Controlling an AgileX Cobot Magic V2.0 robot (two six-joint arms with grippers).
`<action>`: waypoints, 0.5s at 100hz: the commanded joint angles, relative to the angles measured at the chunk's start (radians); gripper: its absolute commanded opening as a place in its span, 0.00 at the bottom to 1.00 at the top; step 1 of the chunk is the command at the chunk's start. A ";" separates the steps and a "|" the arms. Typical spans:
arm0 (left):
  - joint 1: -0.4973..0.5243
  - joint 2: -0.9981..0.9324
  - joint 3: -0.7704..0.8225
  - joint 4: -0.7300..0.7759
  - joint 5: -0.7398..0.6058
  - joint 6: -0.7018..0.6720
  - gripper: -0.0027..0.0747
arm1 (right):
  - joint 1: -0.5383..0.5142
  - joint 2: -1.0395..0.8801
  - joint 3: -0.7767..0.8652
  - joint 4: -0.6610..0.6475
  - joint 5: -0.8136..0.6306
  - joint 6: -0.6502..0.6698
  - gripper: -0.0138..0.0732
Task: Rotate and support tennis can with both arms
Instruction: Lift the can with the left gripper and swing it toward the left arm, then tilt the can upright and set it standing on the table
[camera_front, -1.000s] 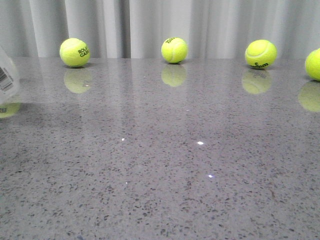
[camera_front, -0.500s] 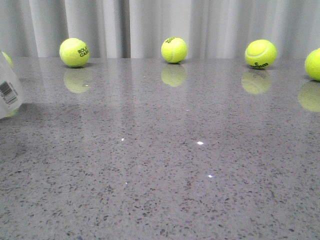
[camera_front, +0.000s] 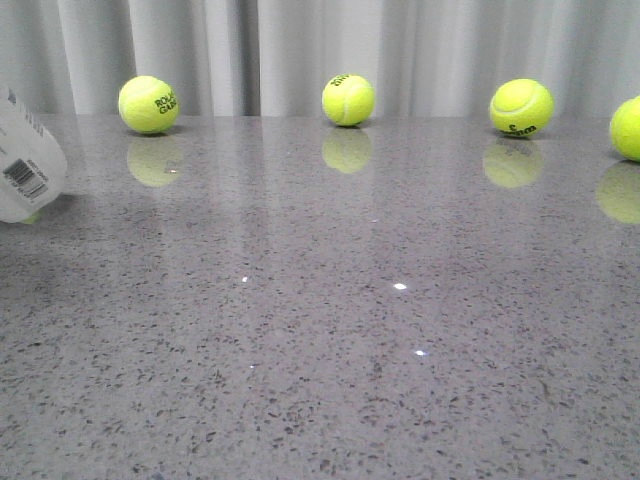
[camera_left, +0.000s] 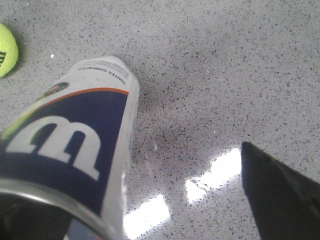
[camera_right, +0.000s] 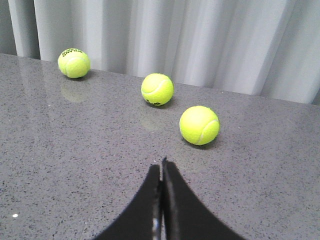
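Between left jaws: tennis can (camera_left: 75, 150).

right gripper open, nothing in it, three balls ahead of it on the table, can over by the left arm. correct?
Not quite: the right gripper is shut, its two black fingers pressed together in the right wrist view. The rest holds: it holds nothing, three tennis balls lie ahead of it on the table, and the tennis can is by the left arm, on the left side of the left wrist view.
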 joint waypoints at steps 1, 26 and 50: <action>0.003 -0.004 -0.048 -0.016 -0.059 -0.012 0.86 | -0.003 0.003 -0.026 -0.006 -0.087 0.001 0.08; 0.003 0.109 -0.178 -0.029 -0.039 -0.008 0.86 | -0.003 0.003 -0.026 -0.006 -0.087 0.001 0.08; 0.003 0.204 -0.267 -0.022 -0.040 -0.002 0.86 | -0.003 0.003 -0.026 -0.006 -0.087 0.001 0.08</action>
